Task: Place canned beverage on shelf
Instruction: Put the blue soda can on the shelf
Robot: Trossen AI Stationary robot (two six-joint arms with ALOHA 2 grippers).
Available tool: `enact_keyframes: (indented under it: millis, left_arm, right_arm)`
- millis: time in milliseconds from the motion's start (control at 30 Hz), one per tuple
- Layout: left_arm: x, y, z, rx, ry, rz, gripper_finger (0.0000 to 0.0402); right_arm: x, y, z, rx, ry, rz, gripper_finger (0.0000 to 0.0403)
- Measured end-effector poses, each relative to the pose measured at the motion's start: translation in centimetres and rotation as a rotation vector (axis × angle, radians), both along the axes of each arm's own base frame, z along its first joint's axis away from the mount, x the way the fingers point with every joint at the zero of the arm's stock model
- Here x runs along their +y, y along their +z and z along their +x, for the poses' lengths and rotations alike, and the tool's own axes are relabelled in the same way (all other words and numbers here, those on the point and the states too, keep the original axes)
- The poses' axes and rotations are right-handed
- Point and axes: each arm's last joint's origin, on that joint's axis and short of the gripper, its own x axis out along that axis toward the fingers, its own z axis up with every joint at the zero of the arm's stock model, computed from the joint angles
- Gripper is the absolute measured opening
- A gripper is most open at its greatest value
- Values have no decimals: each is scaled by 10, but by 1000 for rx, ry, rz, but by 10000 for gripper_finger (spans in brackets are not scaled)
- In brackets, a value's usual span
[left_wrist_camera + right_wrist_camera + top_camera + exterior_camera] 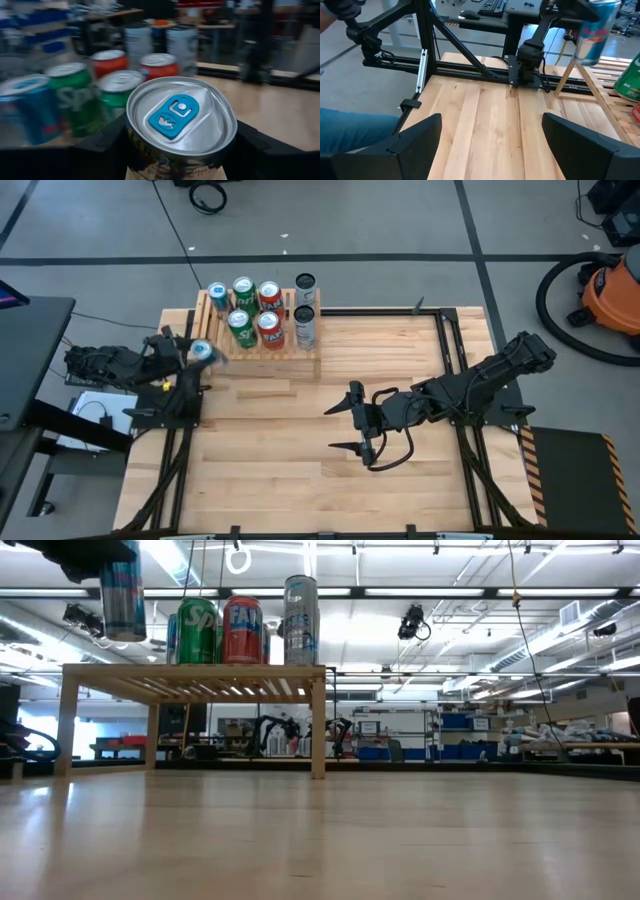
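The left gripper [196, 352] is clamped on a slim can with a blue pull tab [180, 120], carrying it in the air by the shelf's [262, 346] left end, clear of the table [300, 440]. From table height that can [122, 598] hangs at the far left, its base above the level of the shelf's top [190, 673]. In the left wrist view, dark fingers [107, 142] press the can from both sides, silver lid facing the camera. Already standing on the light-wood slats: a blue can [218, 295], two green cans [240, 324], two red cans [268, 327] and two tall silver cans [305, 326], lined up in two rows. Over on the other side, the right gripper [345, 428] waits above the middle of the table, well apart from the shelf, its fingers [415, 137] spread wide and holding nothing.
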Motion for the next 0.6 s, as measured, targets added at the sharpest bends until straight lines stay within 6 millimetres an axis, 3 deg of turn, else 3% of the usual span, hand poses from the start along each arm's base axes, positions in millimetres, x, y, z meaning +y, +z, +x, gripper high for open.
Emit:
enact_keyframes:
  millis: [600]
  left_arm:
    - [4,2,-2,-32,163,11,240]
  right_arm:
    - [0,1,0,-7,-1,3,355]
